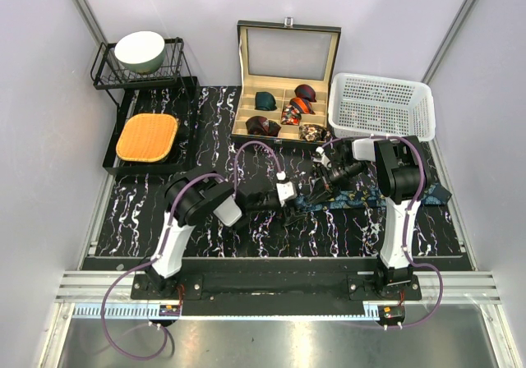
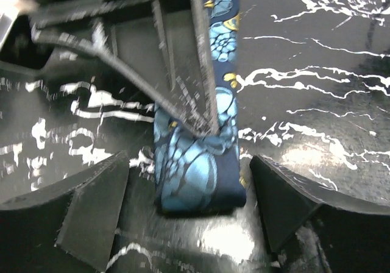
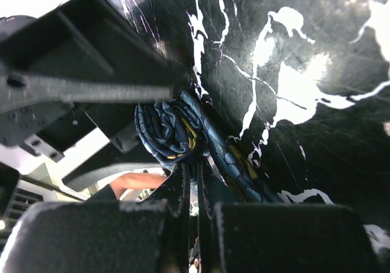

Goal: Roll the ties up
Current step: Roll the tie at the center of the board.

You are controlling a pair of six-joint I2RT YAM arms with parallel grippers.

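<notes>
The left hand [image 2: 189, 215] stands apart, one finger on each side of the end of the navy tie [image 2: 198, 178], not closed on it. The tie, patterned in teal and gold, lies flat on the black marbled surface [image 2: 317, 72] and runs toward the right hand [image 3: 191, 178]. That hand's fingers are pressed together on the tie, with a small coil of fabric bunched at their tips. Other coiled ties [image 1: 265, 101] sit in compartments of the open box [image 1: 242, 113] behind.

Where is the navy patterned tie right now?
In the top view the navy tie lies on the marble mat between the arms; its bunched left end sits inside the open left pincer, with the shut right pincer's tips pinching it.
</notes>
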